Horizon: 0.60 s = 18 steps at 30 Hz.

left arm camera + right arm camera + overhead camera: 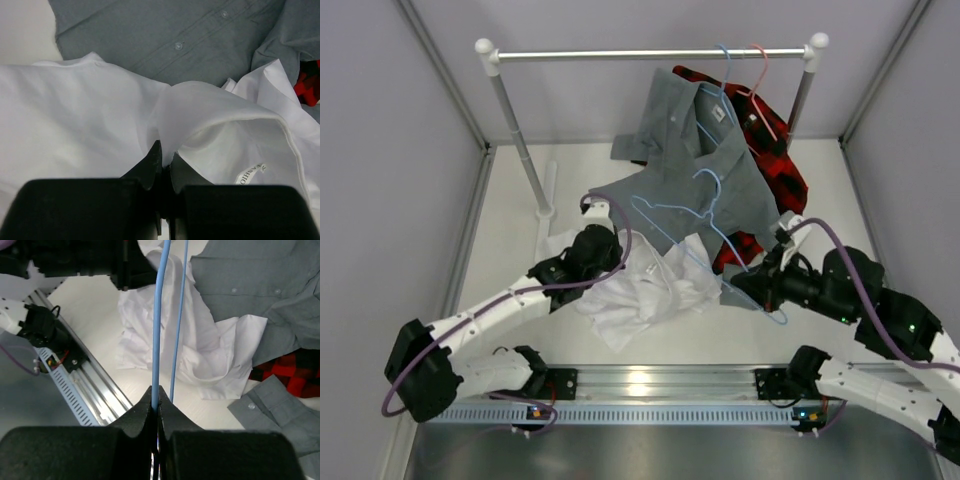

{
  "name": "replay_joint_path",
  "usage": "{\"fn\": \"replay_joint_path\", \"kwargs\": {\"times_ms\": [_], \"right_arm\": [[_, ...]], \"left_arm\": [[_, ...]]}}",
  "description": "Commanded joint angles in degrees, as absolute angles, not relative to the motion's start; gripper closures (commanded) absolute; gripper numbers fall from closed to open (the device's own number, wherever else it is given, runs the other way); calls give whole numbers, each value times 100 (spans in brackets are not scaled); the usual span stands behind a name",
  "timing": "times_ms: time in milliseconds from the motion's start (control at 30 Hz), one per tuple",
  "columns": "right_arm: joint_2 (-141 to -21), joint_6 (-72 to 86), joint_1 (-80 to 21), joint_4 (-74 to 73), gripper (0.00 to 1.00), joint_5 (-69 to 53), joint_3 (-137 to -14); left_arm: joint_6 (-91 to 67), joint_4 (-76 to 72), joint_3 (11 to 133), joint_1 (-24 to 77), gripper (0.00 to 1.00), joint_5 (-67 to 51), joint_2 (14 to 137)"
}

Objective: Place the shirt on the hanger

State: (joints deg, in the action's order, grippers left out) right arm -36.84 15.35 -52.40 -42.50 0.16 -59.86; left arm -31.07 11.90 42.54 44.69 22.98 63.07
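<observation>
Walled table [510,215]: bare room on the left by the rack post [520,150] and along the near edge in front of the shirt [640,295], which lies crumpled mid-table between the arms, its far edge against the grey shirt [690,165]. The left tool [164,156] is pinched together on a fold of the shirt; the right tool [156,399] is clamped on the wire of the hanger [159,315], which slants over both garments. Count: three shirts, three hangers; the plaid shirt [782,165] apparently hangs on the pink hanger [760,80], partly hidden.
</observation>
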Motion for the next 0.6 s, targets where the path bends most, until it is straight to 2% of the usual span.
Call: {"fn": "replay_joint_path", "kwargs": {"times_ms": [0, 267, 567], "right_arm": [[-3254, 1854, -5194, -4710, 100, -448, -5819], [-3120, 1995, -5194, -4843, 100, -467, -5265], [-3165, 2092, -5194, -4755, 100, -220, -5238]], "left_arm": [[-3173, 686, 4762, 4307, 100, 1689, 6608], [-3208, 677, 5098, 4272, 100, 1433, 6908], [-3182, 729, 5098, 4237, 100, 1379, 6864]]}}
